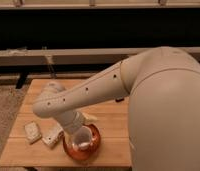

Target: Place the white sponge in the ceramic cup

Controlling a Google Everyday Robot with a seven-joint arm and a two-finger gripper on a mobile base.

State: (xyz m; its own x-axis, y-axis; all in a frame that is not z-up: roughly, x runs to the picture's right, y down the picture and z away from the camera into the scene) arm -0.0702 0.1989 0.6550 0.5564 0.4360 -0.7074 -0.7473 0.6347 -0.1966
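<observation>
Two pale things lie on the bench (109, 122) left of the brown-orange saucer (94, 149): the white sponge (31, 131) farthest out, then a narrow white block (53, 136) just beside the saucer. On the saucer we see the ceramic cup (79, 134) (85, 143), with the gripper at its mouth (spread or closed, we cannot tell).

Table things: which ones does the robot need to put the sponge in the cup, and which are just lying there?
Needed: small squarish off-white sponge, left on the wooden table; small round white ceramic cup; robot's gripper, low over that cup.
Just lying there: longer narrow white block beside the sponge; glossy brown-orange saucer under the cup.
</observation>
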